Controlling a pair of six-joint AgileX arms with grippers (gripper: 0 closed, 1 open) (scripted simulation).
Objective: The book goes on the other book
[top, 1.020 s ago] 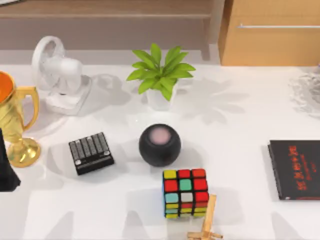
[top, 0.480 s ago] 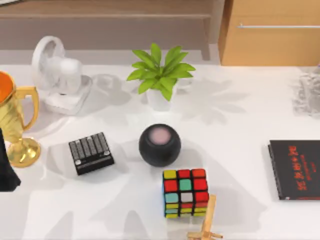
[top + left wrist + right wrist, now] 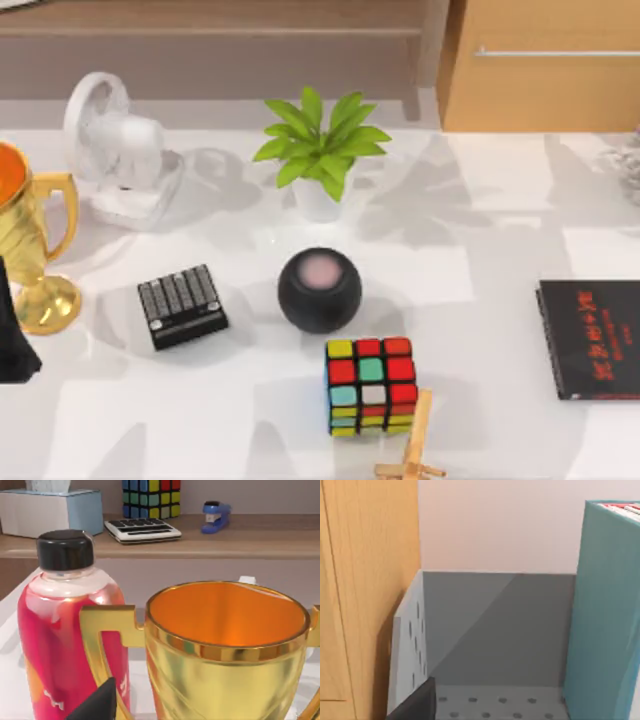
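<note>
Operator: Where is the book [image 3: 605,615]?

Inspector: Upright in a grey holder [image 3: 490,630], before your right arm's camera. Both end effectors' states: empty. It looks rigid, heavy, slippery; grip across the covers. The other book [image 3: 592,338] lies flat, worktop's right.

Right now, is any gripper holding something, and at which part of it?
Nothing is seen held. The teal book stands upright in a grey holder, ungripped; the black book lies flat on the table's right side.

We see the other book [image 3: 592,339] flat at the tabletop's [image 3: 480,280] right edge, well apart from the Rubik's cube [image 3: 371,384].
</note>
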